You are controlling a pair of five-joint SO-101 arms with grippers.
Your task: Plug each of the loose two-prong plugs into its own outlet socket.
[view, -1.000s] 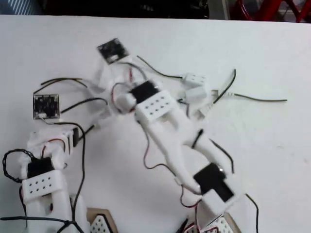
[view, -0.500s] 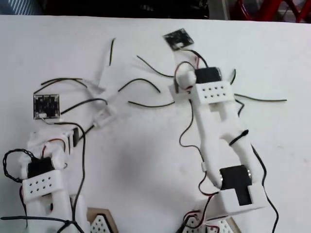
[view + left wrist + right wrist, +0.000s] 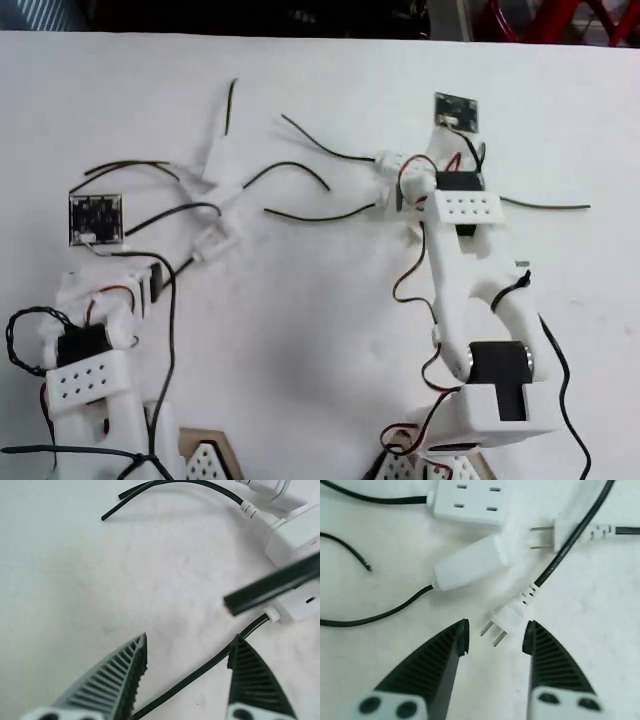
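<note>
The surface [image 3: 300, 330] is white and matt with a faintly mottled look. The arms' shells [image 3: 455, 270] are dull white plastic carrying black, slightly shiny motor blocks [image 3: 495, 365]. The right hand [image 3: 496, 625] and the left hand [image 3: 189, 637] have dark grey fingers [image 3: 435, 670] of ribbed, matt plastic. The two-prong plug [image 3: 512, 614] is smooth white plastic with bare, pale metal prongs [image 3: 487, 628], the outlet socket [image 3: 470, 497] is smooth white plastic with a soft sheen, and the cords [image 3: 570, 545] wear a smooth black sheath.
</note>
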